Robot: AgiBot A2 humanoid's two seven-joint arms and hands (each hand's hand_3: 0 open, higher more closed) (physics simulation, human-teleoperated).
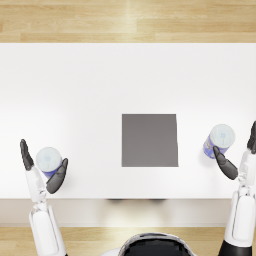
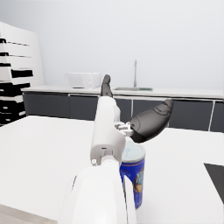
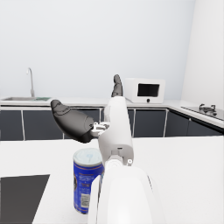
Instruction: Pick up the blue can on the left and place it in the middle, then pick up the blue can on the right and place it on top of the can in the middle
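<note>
On the white table [image 1: 90,85], a blue can with a pale lid [image 1: 49,161] stands upright at the left. My left hand [image 1: 42,167] is spread around it, thumb and fingers on either side, apart from it; the left wrist view shows the can [image 2: 134,173] below the thumb [image 2: 151,121]. A second blue can [image 1: 220,140] stands upright at the right, with my right hand [image 1: 239,157] spread beside it, not gripping; the right wrist view shows this can [image 3: 86,179] under the thumb [image 3: 72,120]. A dark grey square mat [image 1: 149,140] lies in the middle.
The table's near edge [image 1: 128,199] runs just below both cans. A wooden floor [image 1: 128,20] lies beyond the far edge. The wrist views show a kitchen counter with a microwave [image 3: 144,90] and a sink tap [image 2: 135,73] in the background.
</note>
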